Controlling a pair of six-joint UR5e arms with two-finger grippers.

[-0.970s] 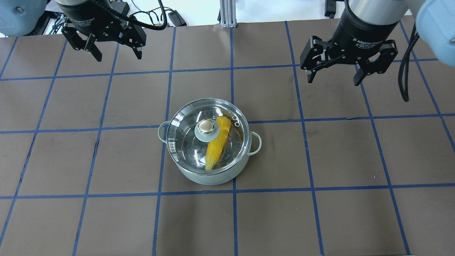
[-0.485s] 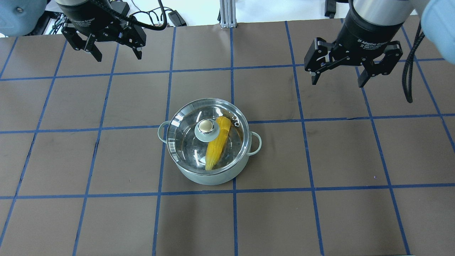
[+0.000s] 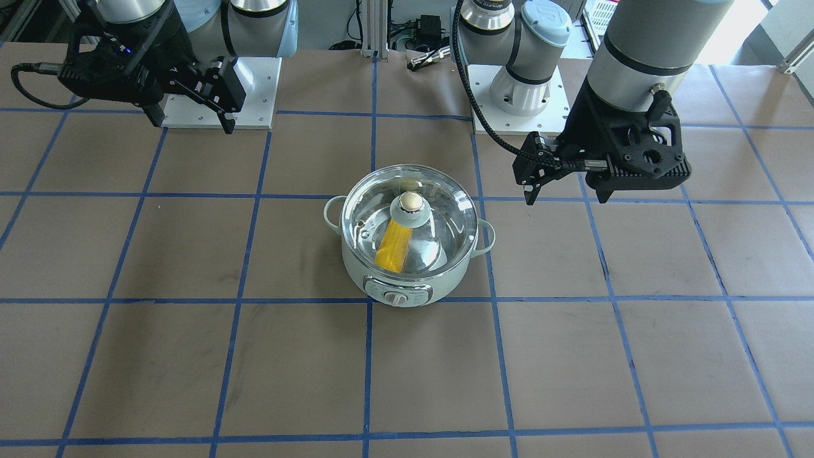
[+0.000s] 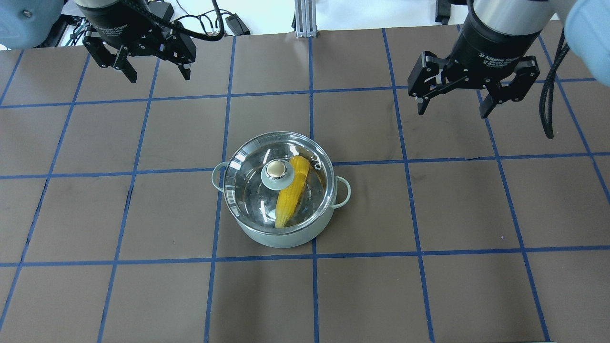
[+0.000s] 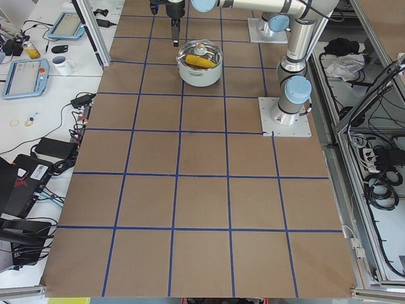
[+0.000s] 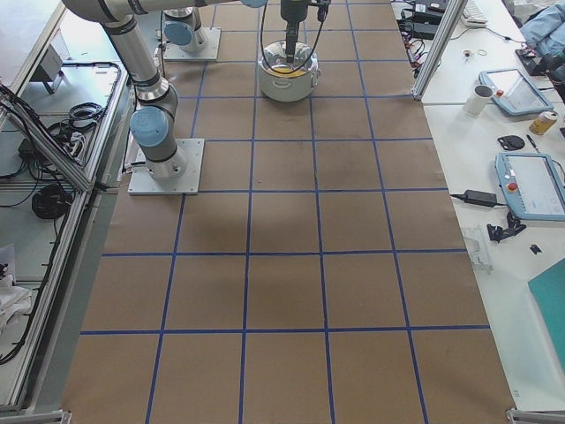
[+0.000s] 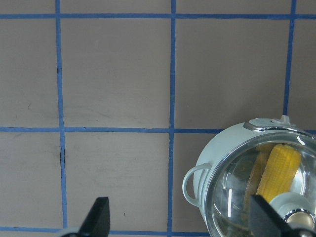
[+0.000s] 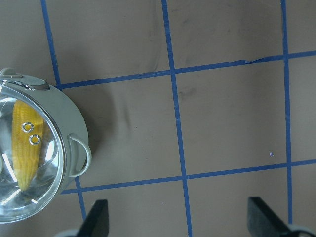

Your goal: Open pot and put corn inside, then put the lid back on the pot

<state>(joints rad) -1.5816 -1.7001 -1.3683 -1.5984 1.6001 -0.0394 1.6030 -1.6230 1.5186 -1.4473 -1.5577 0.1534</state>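
**Corn in the pot, lid on, both grippers off to the sides**

Seen from the operators' side, the nearest stretch of the brown bench [image 3: 407, 381] carries only its grid of blue tape lines [image 3: 367, 369].

Beyond that stands the pot [image 3: 407, 286], upright near the middle of the bench and covering one crossing of the tape. Its white dial [image 3: 397, 298] faces the operators, and its two loop handles [image 3: 332, 213] stick out to either side.

The glass lid [image 3: 445, 222] sits level on the pot's rim, closing it, with the beige-capped knob [image 3: 411, 203] at its centre. Through the glass the corn [image 3: 393, 247] shows lying slantwise on the shiny steel floor of the pot, one stretch of it hidden under the knob.

Farther back, both grippers hang above the bench, well apart from the pot and from each other. The left gripper [image 4: 158, 75] has its fingers [image 4: 128, 71] spread wide with nothing between them; its wrist camera shows bare bench between the tips and the pot at the frame's edge. The right gripper [image 4: 452, 111] is the same: fingers [image 4: 486, 105] wide apart, holding nothing, touching nothing.

Farthest off, the arms' base plates [image 3: 254, 117] are bolted to the bench.
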